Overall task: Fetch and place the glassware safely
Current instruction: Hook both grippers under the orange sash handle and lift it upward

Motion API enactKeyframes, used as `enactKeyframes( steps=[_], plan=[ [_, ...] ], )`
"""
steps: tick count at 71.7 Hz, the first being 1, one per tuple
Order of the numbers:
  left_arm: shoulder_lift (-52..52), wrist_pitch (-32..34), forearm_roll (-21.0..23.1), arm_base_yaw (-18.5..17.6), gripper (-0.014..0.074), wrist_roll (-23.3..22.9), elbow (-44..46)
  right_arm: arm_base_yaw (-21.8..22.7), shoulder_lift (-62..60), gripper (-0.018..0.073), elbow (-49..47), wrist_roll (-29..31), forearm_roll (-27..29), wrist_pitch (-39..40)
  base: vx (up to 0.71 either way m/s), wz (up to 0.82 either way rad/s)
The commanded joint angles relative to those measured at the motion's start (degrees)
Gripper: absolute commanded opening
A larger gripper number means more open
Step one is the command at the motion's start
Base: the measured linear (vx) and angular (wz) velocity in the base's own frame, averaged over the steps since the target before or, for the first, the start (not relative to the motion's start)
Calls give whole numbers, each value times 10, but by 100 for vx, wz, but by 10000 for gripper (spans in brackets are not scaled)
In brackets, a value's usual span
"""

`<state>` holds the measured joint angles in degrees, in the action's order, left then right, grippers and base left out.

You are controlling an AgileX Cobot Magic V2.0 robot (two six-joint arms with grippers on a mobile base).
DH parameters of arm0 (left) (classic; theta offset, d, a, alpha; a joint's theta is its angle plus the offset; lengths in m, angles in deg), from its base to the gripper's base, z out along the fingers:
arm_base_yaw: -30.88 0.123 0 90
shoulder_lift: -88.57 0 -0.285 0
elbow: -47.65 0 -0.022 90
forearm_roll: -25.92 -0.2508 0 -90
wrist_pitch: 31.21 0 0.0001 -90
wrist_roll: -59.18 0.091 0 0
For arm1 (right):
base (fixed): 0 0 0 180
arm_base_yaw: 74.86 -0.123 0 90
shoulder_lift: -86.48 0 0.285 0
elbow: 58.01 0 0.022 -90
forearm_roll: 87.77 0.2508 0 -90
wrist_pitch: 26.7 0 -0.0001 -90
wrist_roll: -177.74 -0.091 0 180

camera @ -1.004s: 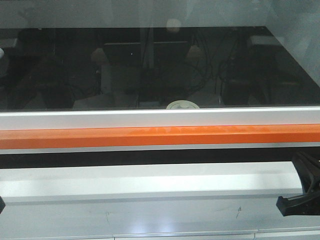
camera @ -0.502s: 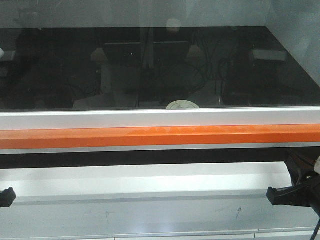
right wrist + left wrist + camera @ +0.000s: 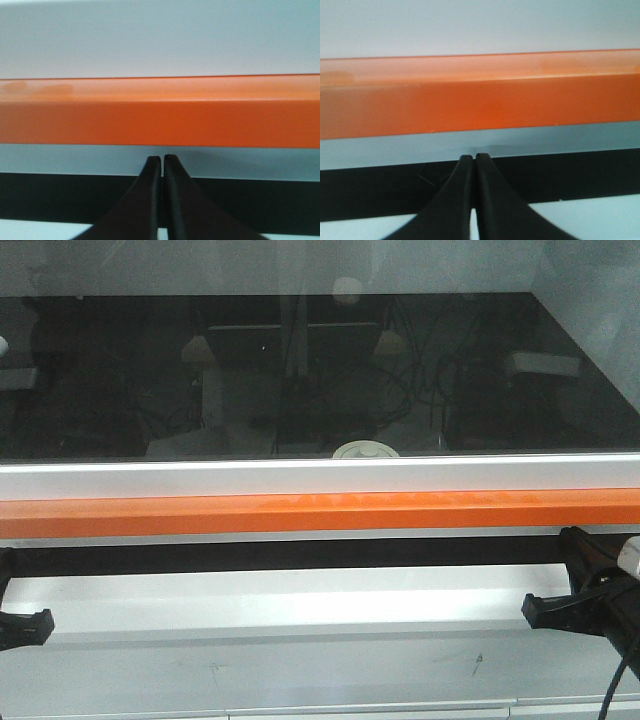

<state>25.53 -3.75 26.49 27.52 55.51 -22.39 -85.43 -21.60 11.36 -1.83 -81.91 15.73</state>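
Looking at an orange bar [image 3: 320, 512] spanning the full width, lying directly under a white rail [image 3: 300, 478] and over a black gap [image 3: 300, 553]; facing a dark glossy panel [image 3: 120, 390] mirroring dim shapes above, a scuffed pale ledge [image 3: 300, 660] below.

The way forward is barred across the full width by an orange bar [image 3: 320, 512], topped by a white rail [image 3: 320, 478]. The bar is faced squarely by the left gripper [image 3: 473, 158] and the right gripper [image 3: 162, 159], their fingers pressed together. A low dark slot [image 3: 300, 552] is left beneath the bar. A mirrored room is seen above the rail, in the dark glossy panel, where a pale round shape shows just above the rail.
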Motion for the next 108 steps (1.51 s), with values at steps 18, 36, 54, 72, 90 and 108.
enactKeyframes(
  steps=[18,36,54,72,90,108],
  plan=[
    [-46,125,0,-4,-7,-1,16,-1,44,-1,-15,-4,-5,124,0,0],
    [-61,174,0,-4,-7,-1,16,-1,59,-1,-15,-16,-37,168,0,0],
    [-61,217,0,-4,-7,-1,16,-1,59,-1,-15,-16,-35,179,0,0],
    [-61,246,-6,-4,-7,-1,16,-1,59,-1,-15,-16,-36,196,0,0],
    [-61,259,-6,-4,-7,-1,16,-1,59,-1,-15,-18,-36,201,0,0],
    [-44,273,-6,-4,-7,-1,16,-1,59,-1,-25,-16,-36,215,0,0]
  ],
)
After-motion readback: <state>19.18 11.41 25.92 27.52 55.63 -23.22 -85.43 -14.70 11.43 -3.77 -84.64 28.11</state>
